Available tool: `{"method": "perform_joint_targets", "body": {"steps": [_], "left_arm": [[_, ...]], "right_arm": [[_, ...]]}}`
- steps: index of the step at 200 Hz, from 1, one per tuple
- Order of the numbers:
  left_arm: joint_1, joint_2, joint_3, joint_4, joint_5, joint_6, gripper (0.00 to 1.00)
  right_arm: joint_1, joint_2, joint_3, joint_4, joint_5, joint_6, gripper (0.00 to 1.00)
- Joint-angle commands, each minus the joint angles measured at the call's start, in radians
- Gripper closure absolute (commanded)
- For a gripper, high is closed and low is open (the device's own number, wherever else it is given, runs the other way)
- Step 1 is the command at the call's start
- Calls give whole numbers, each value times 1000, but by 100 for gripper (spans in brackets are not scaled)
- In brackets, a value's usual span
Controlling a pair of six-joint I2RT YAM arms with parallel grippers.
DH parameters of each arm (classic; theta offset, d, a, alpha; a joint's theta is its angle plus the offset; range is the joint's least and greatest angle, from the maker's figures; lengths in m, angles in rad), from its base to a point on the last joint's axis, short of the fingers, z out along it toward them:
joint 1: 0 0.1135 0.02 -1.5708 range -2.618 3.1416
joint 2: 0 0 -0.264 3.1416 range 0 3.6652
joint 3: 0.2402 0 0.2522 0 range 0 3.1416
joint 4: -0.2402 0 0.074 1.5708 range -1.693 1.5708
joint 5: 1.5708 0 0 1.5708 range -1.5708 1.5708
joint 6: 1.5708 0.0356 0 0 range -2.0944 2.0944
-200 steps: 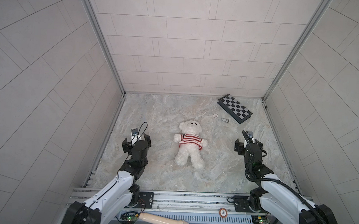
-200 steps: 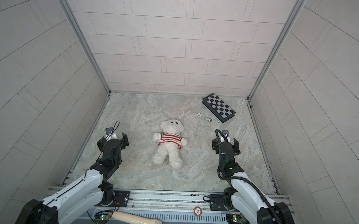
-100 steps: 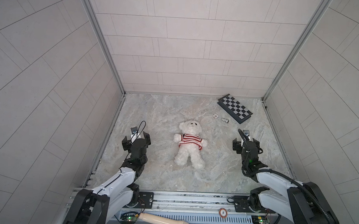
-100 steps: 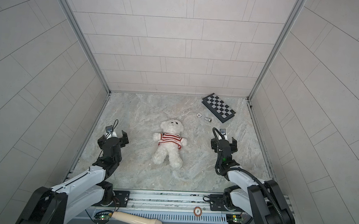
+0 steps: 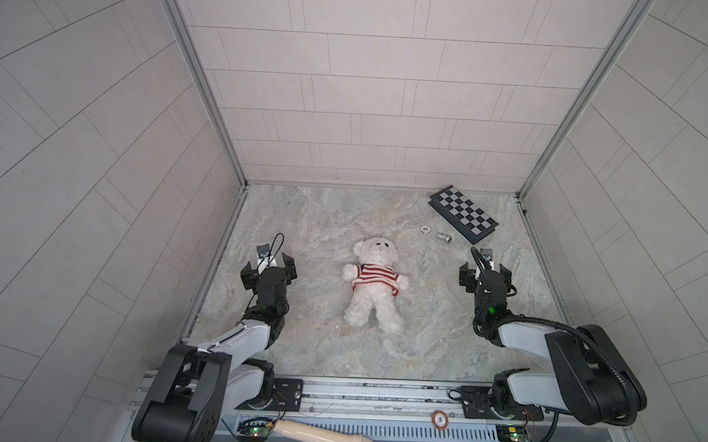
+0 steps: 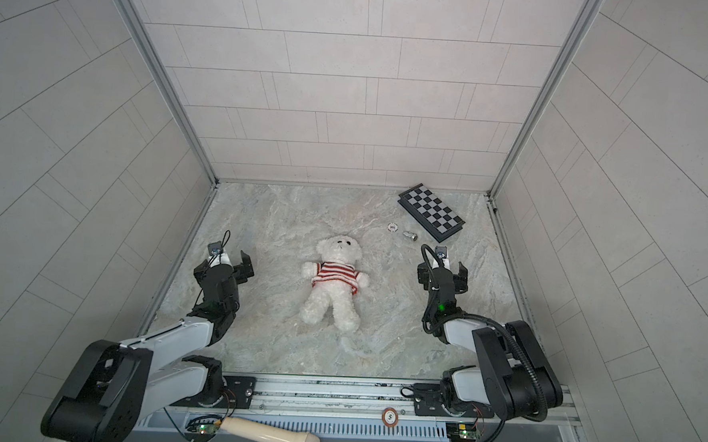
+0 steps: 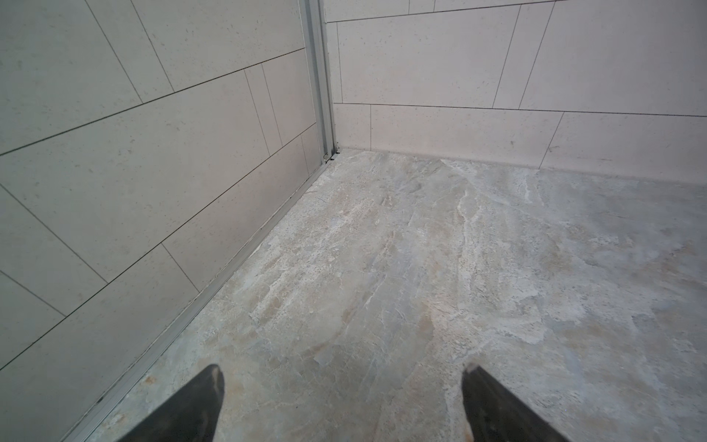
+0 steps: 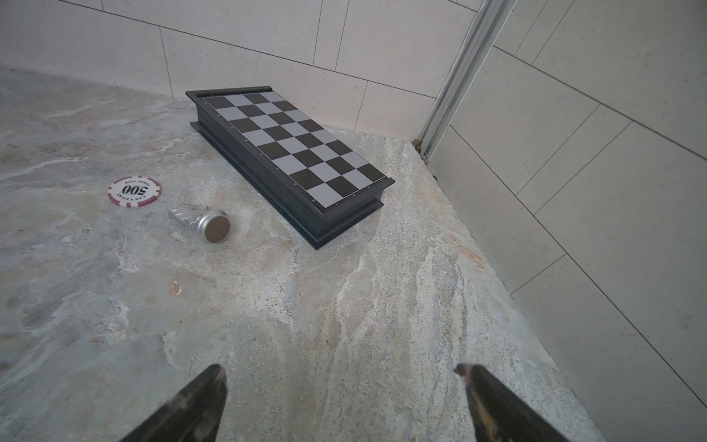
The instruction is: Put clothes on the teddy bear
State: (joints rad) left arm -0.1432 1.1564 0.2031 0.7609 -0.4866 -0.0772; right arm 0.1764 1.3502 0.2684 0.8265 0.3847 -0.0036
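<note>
Teddy bear (image 5: 375,289) lies on its back in the middle of the desk (image 5: 323,228), head toward the back wall and legs toward the front rail, seen the same way in both top views (image 6: 334,285). A red-and-white striped sweater (image 5: 375,276) covers its torso, with both white arms sticking out sideways.

To its left, well apart, the left gripper (image 5: 268,267) hangs near the side wall with its jaws spread wide and holding nothing; its wrist view shows only bare desk between the fingertips (image 7: 342,373). To the right, about as far off, the right gripper (image 5: 485,274) is likewise spread and empty (image 8: 340,369). Only bare marbled surface lies between the bear and either gripper.

Beyond the right gripper, in the far right corner, a folded chessboard (image 8: 290,153) lies flat. Just beside it are a toppled silver chess piece (image 8: 201,222) and a poker chip (image 8: 134,192), both apart from the bear's head.
</note>
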Motion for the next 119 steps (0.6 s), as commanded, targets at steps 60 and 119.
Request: {"method": "perform_joint_targets", "body": {"steps": [60,119], "left_arm": [[58,118,67,157,104,-20,0],[66,220,105,196,110,-20,0]], "right_arm": [[-22,126,32,180,-17,-14,1],[-23,176,40,212,-25,-12,1]]}}
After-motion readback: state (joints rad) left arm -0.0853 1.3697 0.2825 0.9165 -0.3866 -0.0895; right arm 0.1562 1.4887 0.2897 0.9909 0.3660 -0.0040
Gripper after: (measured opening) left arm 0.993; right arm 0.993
